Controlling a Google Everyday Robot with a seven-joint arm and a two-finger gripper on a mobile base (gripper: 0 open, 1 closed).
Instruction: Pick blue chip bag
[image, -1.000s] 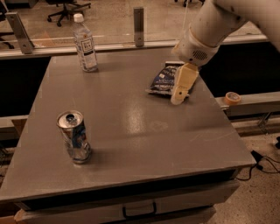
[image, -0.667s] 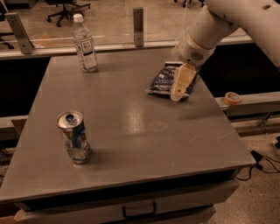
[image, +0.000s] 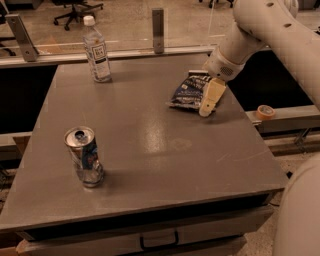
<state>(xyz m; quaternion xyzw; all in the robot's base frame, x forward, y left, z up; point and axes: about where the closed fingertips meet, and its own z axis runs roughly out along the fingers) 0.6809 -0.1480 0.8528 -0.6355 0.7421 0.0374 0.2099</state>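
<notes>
Claw (image: 206, 107) at blue chip bag (image: 187, 93); long axis near-left to far-right.

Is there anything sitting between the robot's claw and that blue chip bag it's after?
Nothing visible does. The gripper is right at the blue chip bag, over its right edge, on the far right part of the table. The water bottle and the drink can stand well off to the left.
</notes>
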